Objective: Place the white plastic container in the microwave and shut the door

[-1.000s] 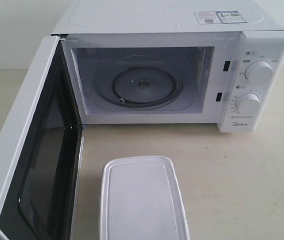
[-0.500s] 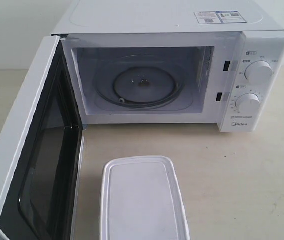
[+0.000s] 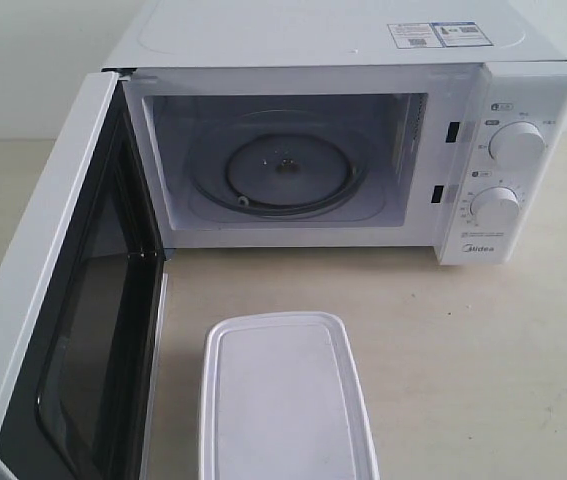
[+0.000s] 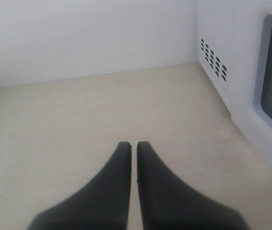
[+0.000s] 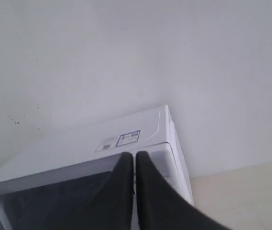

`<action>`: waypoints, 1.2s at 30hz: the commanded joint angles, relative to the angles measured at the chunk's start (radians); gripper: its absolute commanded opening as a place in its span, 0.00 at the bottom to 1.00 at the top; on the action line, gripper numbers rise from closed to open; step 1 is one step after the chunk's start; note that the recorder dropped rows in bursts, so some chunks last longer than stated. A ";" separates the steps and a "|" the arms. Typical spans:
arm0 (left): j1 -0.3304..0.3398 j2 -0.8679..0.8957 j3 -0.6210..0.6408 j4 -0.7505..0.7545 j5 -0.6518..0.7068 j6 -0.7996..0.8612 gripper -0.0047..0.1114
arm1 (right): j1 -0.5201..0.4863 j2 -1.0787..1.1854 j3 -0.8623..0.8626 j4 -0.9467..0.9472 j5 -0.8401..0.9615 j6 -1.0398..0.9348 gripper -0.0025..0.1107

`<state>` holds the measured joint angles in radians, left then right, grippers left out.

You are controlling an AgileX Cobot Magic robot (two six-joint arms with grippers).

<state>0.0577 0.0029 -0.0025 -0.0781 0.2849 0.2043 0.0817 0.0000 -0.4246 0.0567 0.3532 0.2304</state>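
The white plastic container (image 3: pixel 285 395) lies lid-up on the tabletop in front of the microwave (image 3: pixel 343 150), near the exterior view's bottom edge. The door (image 3: pixel 58 300) stands swung wide open on the left, dark inner face showing, and the glass turntable (image 3: pixel 285 168) inside is bare. Neither gripper appears in the exterior view. My left gripper (image 4: pixel 130 144) is shut on nothing, hovering over bare table beside the microwave's vented side (image 4: pixel 215 60). My right gripper (image 5: pixel 134 155) is shut and empty, held up facing the microwave's stickered top (image 5: pixel 121 139).
Two round knobs (image 3: pixel 516 143) sit on the microwave's right panel. A white wall (image 4: pixel 88 38) rises behind the table. Beige tabletop (image 3: pixel 473 350) stretches to the right of the container.
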 commanded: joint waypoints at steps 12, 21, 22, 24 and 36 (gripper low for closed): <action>0.001 -0.003 0.002 -0.011 0.001 -0.011 0.08 | -0.003 0.469 -0.367 0.092 0.289 -0.171 0.02; 0.001 -0.003 0.002 -0.011 0.001 -0.011 0.08 | -0.003 0.765 -0.522 0.330 0.504 -0.397 0.02; 0.001 -0.003 0.002 -0.011 0.001 -0.011 0.08 | -0.003 0.785 -0.522 0.360 0.524 -0.428 0.02; 0.001 -0.003 0.002 -0.011 0.001 -0.011 0.08 | -0.003 0.820 -0.522 0.420 0.578 -0.488 0.02; 0.001 -0.003 0.002 -0.011 0.001 -0.011 0.08 | -0.003 1.044 -0.390 0.816 0.658 -0.781 0.02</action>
<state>0.0577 0.0029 -0.0025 -0.0781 0.2849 0.2043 0.0817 0.9936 -0.8786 0.7764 1.0256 -0.4662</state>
